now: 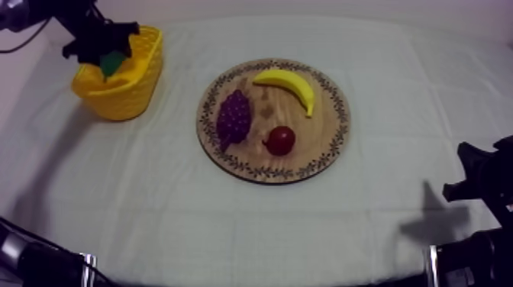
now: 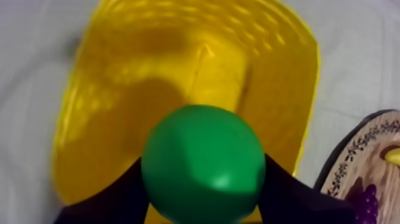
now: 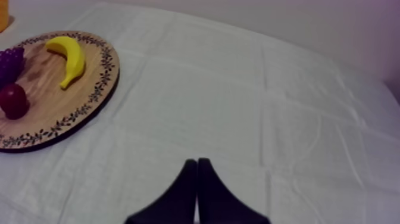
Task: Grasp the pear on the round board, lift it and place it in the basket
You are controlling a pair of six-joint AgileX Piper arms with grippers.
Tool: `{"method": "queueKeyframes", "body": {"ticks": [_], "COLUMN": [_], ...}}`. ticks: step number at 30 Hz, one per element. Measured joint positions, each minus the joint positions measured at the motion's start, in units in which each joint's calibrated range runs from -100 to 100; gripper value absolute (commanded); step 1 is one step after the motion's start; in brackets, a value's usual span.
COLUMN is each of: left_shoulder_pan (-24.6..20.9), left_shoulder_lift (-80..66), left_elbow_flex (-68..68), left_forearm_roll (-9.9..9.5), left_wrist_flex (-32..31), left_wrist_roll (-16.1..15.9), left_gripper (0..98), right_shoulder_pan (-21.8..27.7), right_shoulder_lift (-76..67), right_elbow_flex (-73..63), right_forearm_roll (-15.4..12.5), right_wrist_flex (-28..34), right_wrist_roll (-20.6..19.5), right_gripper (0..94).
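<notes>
- Left gripper (image 1: 109, 55): at the far left of the table, over the yellow woven plastic basket (image 1: 130, 91). Its arm comes in from the upper left of the top view.
- Left black fingers (image 2: 113, 199): spread on either side of the round green toy pear (image 2: 203, 164) and closed against its flanks. The fruit is clamped between them.
- Pear position: off the board, held above the basket mouth. In the left wrist view the basket's yellow inner wall (image 2: 149, 77) lies directly beyond it. In the top view the pear (image 1: 113, 63) sits just inside the near rim line. I cannot tell whether it touches the basket.
- Round wooden board with a patterned leaf rim (image 1: 324, 122): mid-table, well apart from the basket, flat on the grey-white cloth (image 1: 229, 229).
- On the board: curved yellow toy banana (image 1: 288, 84) at the far side, purple bunch of toy grapes (image 1: 233, 116) at the left, small red fruit (image 1: 281, 140) toward the near edge. None of the three touch.
- Right gripper (image 3: 197, 179): fingers pressed together as a narrow wedge with nothing between them. It hangs over bare cloth, with the board (image 3: 56, 110) off to its side.
- Right arm (image 1: 481, 183): low at the table's right edge, well clear of the board.
</notes>
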Motion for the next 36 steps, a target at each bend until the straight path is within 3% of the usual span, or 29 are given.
{"method": "queueKeyframes", "body": {"ticks": [9, 20, 22, 25, 28, 30, 36], "left_shoulder_pan": [-1.00, -1.76, -2.09, -2.26, -1.64, -0.98, 0.88], "left_shoulder_lift": [13.95, 21.83, 21.02, 19.39, 16.32, 13.15, 0.07], "left_elbow_flex": [-10.46, -16.97, -16.17, -14.19, -10.94, -8.04, 1.87], "left_forearm_roll": [2.27, 4.58, 4.82, 4.63, 3.52, 2.49, -0.75], "left_wrist_flex": [-0.57, -2.11, -3.04, -4.15, -4.94, -5.54, -5.71], "left_wrist_roll": [-1.28, -3.03, -3.16, -3.21, -2.76, -2.39, 0.68], "left_gripper": [55.9, 74.3, 74.0, 58.4, 25.8, 12.7, 1.6], "right_shoulder_pan": [0.00, -0.17, -0.22, -0.26, -0.26, -0.29, -0.34], "right_shoulder_lift": [0.00, 0.00, 0.00, 0.00, 0.00, 0.00, 0.00], "right_elbow_flex": [0.00, 0.00, 0.00, 0.00, 0.00, 0.00, 0.00], "right_forearm_roll": [0.00, 0.00, 0.00, 0.00, 0.00, 0.00, 0.00], "right_wrist_flex": [0.02, 0.02, 0.02, 0.02, 0.02, 0.02, 0.02], "right_wrist_roll": [0.00, 0.00, 0.00, 0.00, 0.00, 0.00, 0.00], "right_gripper": [0.3, 0.3, 0.3, 0.3, 0.3, 0.3, 0.3]}}
